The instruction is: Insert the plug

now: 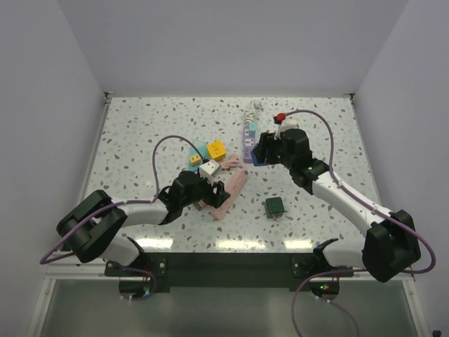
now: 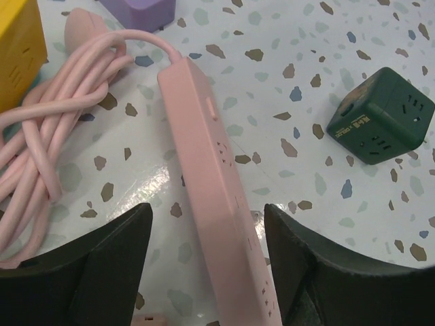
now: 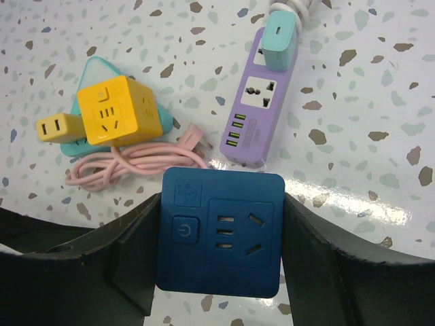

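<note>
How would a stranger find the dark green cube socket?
On the speckled white table, look at the near half. The dark green cube socket lies alone, right of the long pink power strip; no other cube is green.

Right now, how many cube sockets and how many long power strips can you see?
Cube sockets: 3 (yellow cube, blue cube, green cube)
Long power strips: 2 (pink strip, purple strip)
Total: 5
</note>
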Controlling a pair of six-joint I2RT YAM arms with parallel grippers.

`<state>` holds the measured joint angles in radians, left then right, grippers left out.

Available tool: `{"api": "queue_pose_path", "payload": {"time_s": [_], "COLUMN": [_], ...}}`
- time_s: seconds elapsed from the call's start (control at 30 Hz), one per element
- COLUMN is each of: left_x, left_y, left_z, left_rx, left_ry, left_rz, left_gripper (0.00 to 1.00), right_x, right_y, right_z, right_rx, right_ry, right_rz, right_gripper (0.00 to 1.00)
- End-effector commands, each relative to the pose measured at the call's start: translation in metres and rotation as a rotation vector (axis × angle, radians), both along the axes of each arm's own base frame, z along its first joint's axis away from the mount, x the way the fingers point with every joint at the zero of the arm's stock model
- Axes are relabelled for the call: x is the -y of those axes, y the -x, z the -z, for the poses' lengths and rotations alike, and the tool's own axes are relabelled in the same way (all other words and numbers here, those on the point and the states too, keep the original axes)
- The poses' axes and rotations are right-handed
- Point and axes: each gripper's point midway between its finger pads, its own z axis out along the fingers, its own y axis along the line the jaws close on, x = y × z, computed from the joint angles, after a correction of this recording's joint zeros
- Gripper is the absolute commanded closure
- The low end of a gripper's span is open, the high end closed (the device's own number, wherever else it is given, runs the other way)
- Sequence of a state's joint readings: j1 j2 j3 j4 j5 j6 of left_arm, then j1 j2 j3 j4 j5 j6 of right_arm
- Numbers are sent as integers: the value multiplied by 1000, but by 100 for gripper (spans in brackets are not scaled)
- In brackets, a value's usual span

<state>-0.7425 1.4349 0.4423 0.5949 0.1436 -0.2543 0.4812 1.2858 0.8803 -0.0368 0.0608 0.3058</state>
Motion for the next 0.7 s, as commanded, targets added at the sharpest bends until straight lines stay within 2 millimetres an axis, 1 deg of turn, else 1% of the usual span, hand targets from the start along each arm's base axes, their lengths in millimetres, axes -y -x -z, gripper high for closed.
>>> {"api": "queue_pose_path", "payload": {"time_s": [0.0, 0.03, 0.1, 0.13, 0.3, 0.37, 0.4, 0.47, 0.5, 0.57, 0.6, 0.67], "left_x": [1, 0, 0, 0, -2, -2, -3, -3, -5, -7, -8, -7], "left_y": [-4, -2, -2, -1, 1, 2, 3, 5, 5, 8, 8, 10], "left_z": [6, 9, 17, 18, 33, 40, 44, 53, 57, 66, 70, 76], "left_rx": [-19, -26, -39, -41, -72, -91, -102, -132, -143, -175, -185, -211], "left_ry": [-18, -28, -48, -54, -97, -112, -119, -132, -136, -148, -151, -143], "left_rz": [-32, -33, -40, -39, -53, -55, -59, -66, -76, -90, -94, -99], "left_gripper": [32, 36, 42, 47, 60, 70, 81, 90, 99, 100, 100, 100], "right_x": [-1, -1, 1, 2, 1, 1, 0, -4, -4, -5, -10, -10], "right_y": [0, 2, 5, 6, 17, 22, 23, 28, 29, 32, 35, 37], "right_z": [-27, -30, -28, -28, -25, -22, -24, -20, -24, -22, -25, -21], "right_rx": [74, 81, 78, 78, 73, 66, 75, 62, 73, 72, 74, 69], "right_ry": [-60, -64, -63, -67, -97, -115, -128, -152, -174, -187, -210, -222], "right_rz": [7, 2, 6, 7, -4, -11, -14, -26, -21, -21, -41, -41], "right_gripper": [100, 100, 100, 100, 100, 100, 100, 100, 100, 100, 100, 100]}}
